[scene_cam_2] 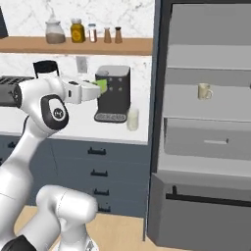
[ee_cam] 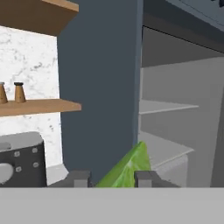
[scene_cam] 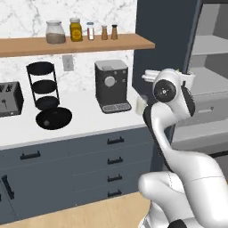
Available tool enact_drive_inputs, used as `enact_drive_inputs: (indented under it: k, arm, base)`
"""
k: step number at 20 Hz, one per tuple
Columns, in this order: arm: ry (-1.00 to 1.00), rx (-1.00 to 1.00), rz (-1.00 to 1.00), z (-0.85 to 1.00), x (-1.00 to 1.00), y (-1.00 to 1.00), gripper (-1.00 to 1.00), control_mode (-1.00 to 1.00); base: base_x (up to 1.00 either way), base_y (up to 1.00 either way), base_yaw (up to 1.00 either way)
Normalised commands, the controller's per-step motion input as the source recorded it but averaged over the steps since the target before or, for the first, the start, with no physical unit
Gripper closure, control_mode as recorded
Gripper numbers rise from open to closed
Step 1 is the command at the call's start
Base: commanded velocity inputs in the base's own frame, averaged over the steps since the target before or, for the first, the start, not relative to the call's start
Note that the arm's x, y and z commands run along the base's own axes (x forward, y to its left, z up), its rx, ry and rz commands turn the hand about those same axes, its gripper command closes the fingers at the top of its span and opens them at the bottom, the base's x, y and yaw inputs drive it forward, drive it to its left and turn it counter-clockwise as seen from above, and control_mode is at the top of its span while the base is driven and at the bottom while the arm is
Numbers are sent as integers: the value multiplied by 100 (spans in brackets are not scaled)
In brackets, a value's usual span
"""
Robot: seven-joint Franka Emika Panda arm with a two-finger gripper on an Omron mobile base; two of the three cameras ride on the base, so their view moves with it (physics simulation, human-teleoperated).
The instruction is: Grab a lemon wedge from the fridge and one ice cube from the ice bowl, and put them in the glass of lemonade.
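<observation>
- Gripper (ee_cam: 112,178) closed narrow on a green lemon wedge (ee_cam: 127,168); in the hand view the wedge stands up between the two dark finger tips. In the right base view the same green piece shows at the end of the white hand, in front of the coffee machine (scene_cam_2: 113,93).
- Fridge (scene_cam_2: 206,122) stands open just right of the counter (scene_cam: 84,120); its grey shelves and a lower drawer show. A beige handled mug (scene_cam_2: 204,91) sits on a middle shelf, well apart from the hand.
- Dark side wall of the fridge rises between the hand and the shelves in the hand view, with the marble wall to its left.
- Glass of lemonade (scene_cam_2: 132,119), pale and creamy, stands on the counter just right of the coffee machine, near the counter's fridge end. In the left base view the arm's upper link partly covers it.
- Ice bowl (scene_cam: 54,118), wide, shallow and black, lies on the counter well left of the coffee machine, just in front of the three-tier black rack (scene_cam: 42,84). Ice cube too small to make out inside it.
- Toaster (scene_cam: 10,99) at the far left of the counter.
- Wooden shelf (scene_cam: 75,43) above the counter carries jars and small shakers; a wall outlet (scene_cam: 68,63) sits under it.
- Blue-grey drawer cabinets (scene_cam: 89,164) with black handles run below the counter.
- Arm's elbow stands between the base and the counter's right end, in front of the fridge edge.
</observation>
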Motion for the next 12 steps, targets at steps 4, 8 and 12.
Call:
enact_drive_inputs:
  k: [4,8,12]
  arm:
    - [0,0,0,0,0,0,100,100]
    - [0,0,0,0,0,0,100,100]
    - [0,0,0,0,0,0,100,100]
  base:
    - [82,83,-19]
    - [65,27,-23]
    - [53,0,-21]
